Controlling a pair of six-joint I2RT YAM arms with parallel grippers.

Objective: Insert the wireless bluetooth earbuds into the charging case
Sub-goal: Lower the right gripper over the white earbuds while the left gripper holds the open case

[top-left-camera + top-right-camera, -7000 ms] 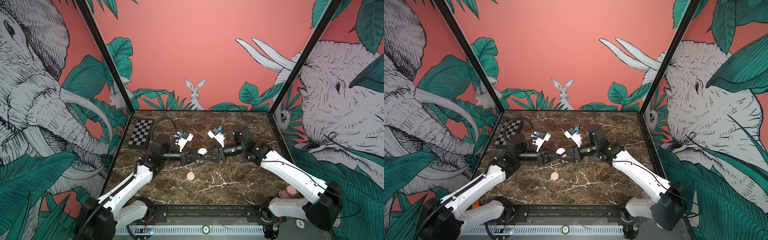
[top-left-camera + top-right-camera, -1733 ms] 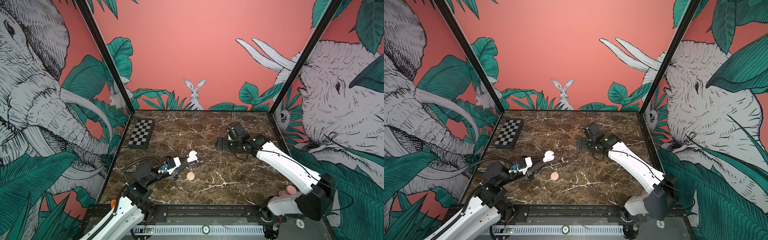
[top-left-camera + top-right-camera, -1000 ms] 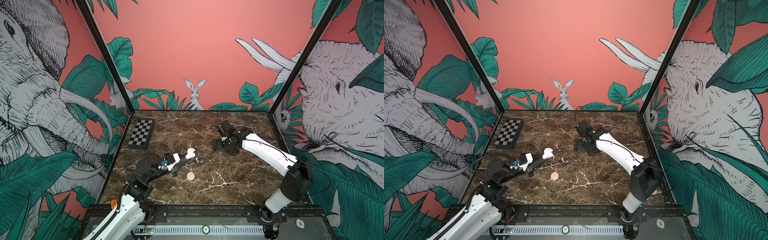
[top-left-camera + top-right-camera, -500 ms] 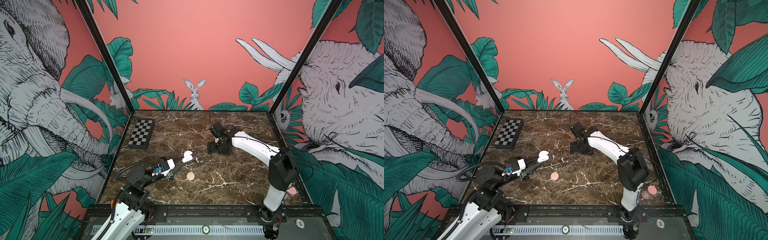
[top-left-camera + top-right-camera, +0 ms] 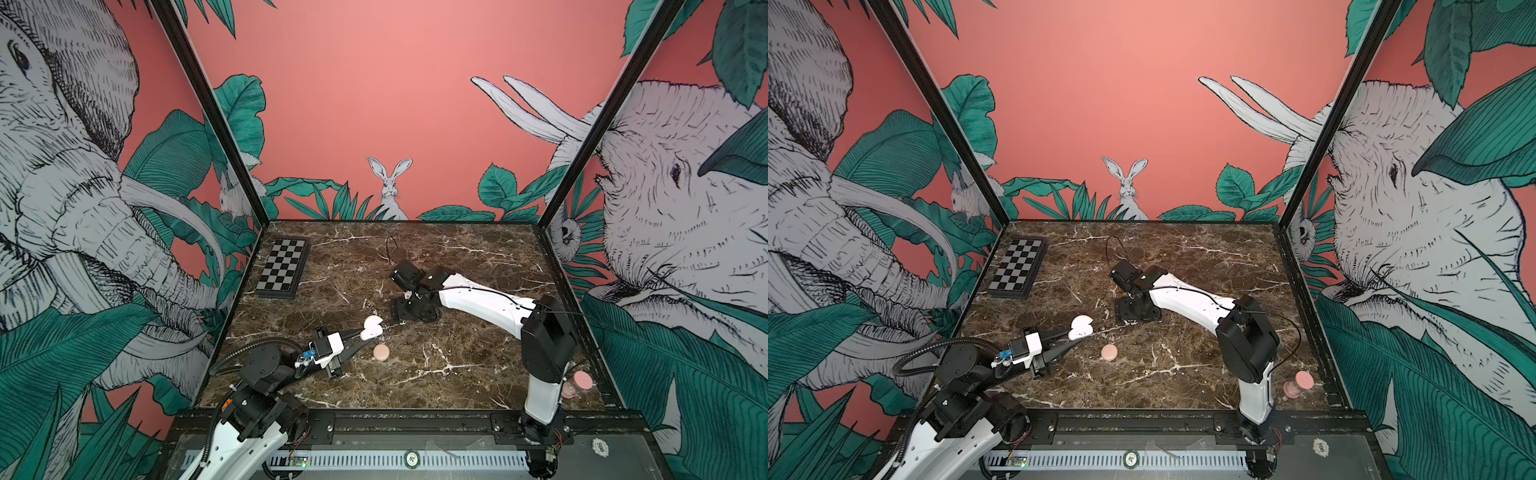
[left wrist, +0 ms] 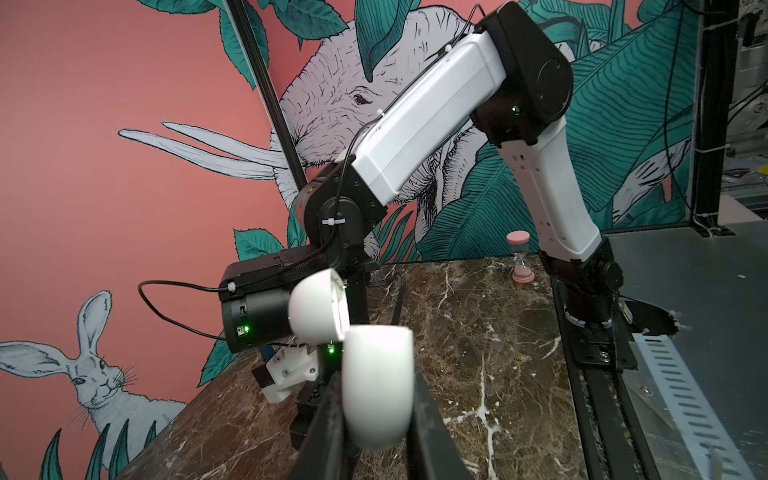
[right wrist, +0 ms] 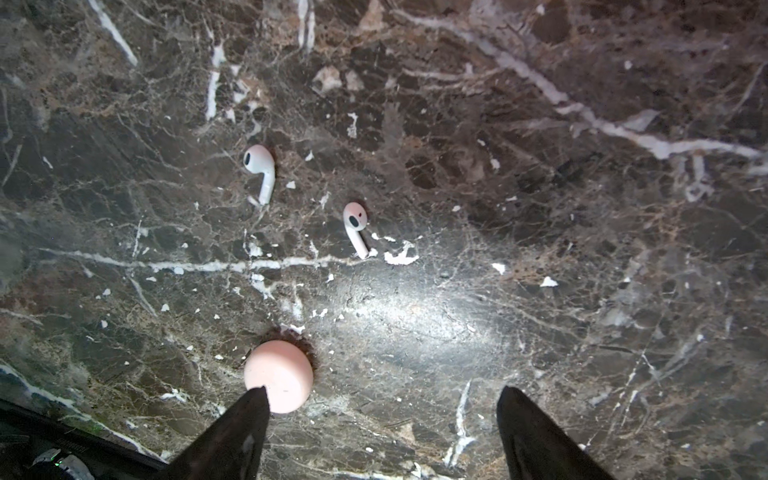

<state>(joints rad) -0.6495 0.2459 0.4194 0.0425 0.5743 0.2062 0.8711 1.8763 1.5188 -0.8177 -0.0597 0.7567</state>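
The left pincer (image 5: 362, 332) grips the open case (image 5: 371, 327), 8 o'clock from right pincer (image 7: 382, 390), spread wide above two earbuds (image 7: 261, 166).

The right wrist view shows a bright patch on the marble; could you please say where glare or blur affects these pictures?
Right wrist view: glare washes out a patch of the marble table just beside the sharp earbuds; left wrist view: the white charging case, close to the lens, looks bright and soft-edged; both top views: evenly lit, frame posts leaning outward, a wide-angle effect.
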